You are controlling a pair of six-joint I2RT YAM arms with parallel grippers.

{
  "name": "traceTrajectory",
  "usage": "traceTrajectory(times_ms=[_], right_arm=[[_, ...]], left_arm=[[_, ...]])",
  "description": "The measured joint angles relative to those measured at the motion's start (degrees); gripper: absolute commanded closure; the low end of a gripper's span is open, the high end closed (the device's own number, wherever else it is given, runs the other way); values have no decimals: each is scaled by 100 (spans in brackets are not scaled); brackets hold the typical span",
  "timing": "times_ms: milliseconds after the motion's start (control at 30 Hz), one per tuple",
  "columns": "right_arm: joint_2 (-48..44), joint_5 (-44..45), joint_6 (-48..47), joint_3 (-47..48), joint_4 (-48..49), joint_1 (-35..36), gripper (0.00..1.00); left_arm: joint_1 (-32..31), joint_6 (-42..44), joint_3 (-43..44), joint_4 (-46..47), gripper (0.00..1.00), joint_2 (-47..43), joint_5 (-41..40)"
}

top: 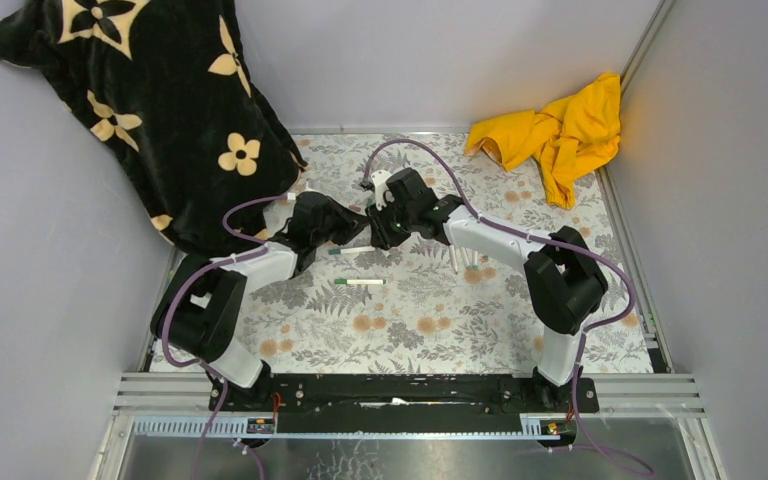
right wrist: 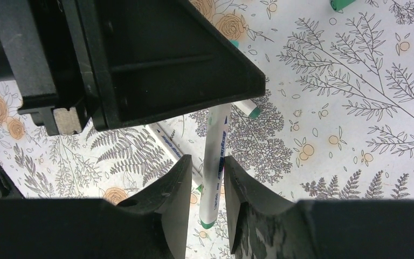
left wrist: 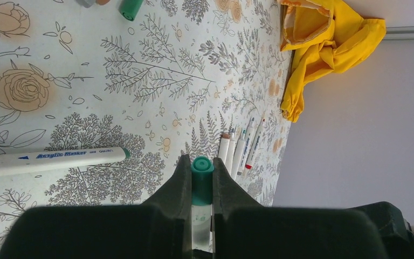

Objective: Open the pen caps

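My left gripper (top: 350, 230) (left wrist: 200, 159) is shut on a green pen cap (left wrist: 202, 175) at its fingertips. A pale length shows behind the cap, and I cannot tell if it is a barrel. My right gripper (top: 382, 238) (right wrist: 207, 164) has its jaws close round the white barrel of a pen (right wrist: 211, 189) (top: 348, 251). The pen's far end runs under the left gripper's body (right wrist: 140, 59). Another green cap (left wrist: 131, 7) (right wrist: 342, 4) lies loose on the cloth. A capped green pen (top: 362, 282) (left wrist: 54, 160) lies on the table.
Several more pens (top: 465, 258) (left wrist: 240, 148) lie side by side to the right. A yellow cloth (top: 560, 130) (left wrist: 323, 43) sits at the back right corner and a black flowered blanket (top: 150, 100) at the back left. Grey walls close in three sides.
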Motion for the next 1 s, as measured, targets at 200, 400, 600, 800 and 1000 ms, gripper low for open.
traceTrajectory(times_ms=[200,400,600,800,1000], right_arm=[[4,-24,9,105,13,-2,65],[129,-26,9,326,26,-13,70],[251,17,46,417,46,-33,100],[251,13,131,415,87,-57,100],[247,98,170,175,533,-98,100]], left_arm=[[0,-48,0,20,100,-107,90],[0,-101,0,79,100,-197,160],[11,-190,-2,79,100,-225,219],[48,-170,-2,55,100,-256,188],[437,-81,293,66,100,164,859]])
